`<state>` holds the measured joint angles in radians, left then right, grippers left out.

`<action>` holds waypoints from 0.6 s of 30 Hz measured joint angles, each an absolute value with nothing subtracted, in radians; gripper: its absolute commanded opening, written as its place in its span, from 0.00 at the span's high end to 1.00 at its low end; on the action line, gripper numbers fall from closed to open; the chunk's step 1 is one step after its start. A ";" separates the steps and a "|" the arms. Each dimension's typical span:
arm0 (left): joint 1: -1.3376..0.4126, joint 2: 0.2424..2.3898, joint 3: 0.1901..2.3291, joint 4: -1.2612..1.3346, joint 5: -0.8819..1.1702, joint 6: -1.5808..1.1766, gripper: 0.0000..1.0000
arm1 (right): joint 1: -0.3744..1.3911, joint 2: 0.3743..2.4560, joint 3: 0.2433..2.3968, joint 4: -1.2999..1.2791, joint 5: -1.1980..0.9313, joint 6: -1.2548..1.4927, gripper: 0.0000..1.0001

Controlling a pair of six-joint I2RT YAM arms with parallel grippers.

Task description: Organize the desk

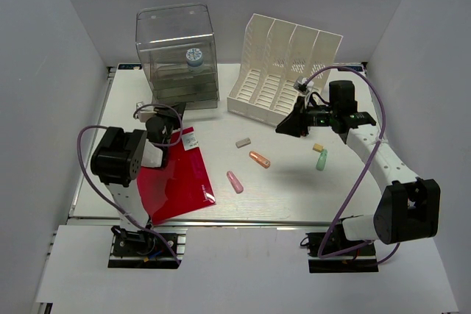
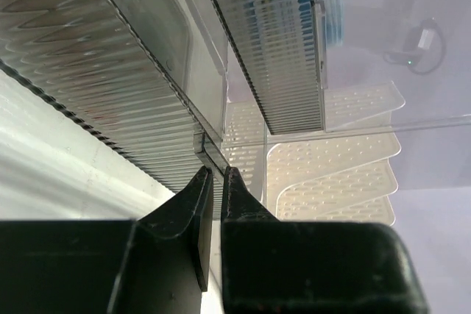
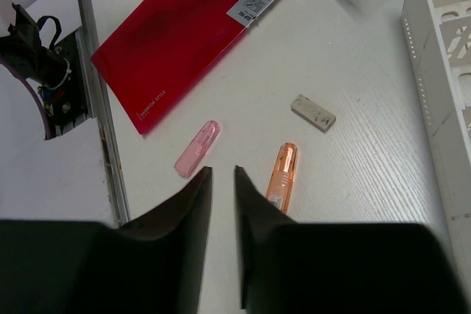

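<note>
The white desk (image 1: 294, 196) carries a red folder (image 1: 176, 174) at the front left, also in the right wrist view (image 3: 184, 31). A pink marker (image 1: 235, 182), an orange marker (image 1: 259, 159) and a grey eraser (image 1: 243, 142) lie mid-desk. A green marker (image 1: 322, 159) lies to the right. My left gripper (image 1: 171, 112) is at the foot of the clear drawer box (image 1: 176, 53). Its jaws (image 2: 215, 173) pinch the tip of a drawer handle tab (image 2: 206, 148). My right gripper (image 1: 283, 129) hovers above the desk, nearly shut and empty (image 3: 222, 170), to the right of the orange marker (image 3: 282, 174).
A white slotted file rack (image 1: 283, 68) stands at the back right, its edge in the right wrist view (image 3: 441, 71). A blue-white roll (image 1: 193, 56) sits inside the drawer box. A small yellow piece (image 1: 318, 148) lies by the green marker. The eraser (image 3: 313, 112) lies beyond the orange marker.
</note>
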<state>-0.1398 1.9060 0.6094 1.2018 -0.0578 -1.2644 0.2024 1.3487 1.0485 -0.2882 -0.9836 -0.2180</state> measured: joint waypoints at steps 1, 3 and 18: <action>-0.139 1.901 0.607 1.197 -0.056 -1.265 0.82 | 0.202 1.349 1.048 -0.289 -0.984 -0.220 0.64; -0.134 1.893 0.607 1.182 -0.041 -1.264 0.58 | 0.202 1.349 1.048 -0.289 -0.991 -0.226 0.48; -0.110 1.470 0.591 0.766 0.101 -1.137 0.29 | 0.204 1.372 1.032 -0.320 -0.979 -0.325 0.49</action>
<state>-0.1101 1.4704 0.5915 0.7658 0.1009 -1.1374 0.2043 1.3716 1.0317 -0.3202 -0.9787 -0.3248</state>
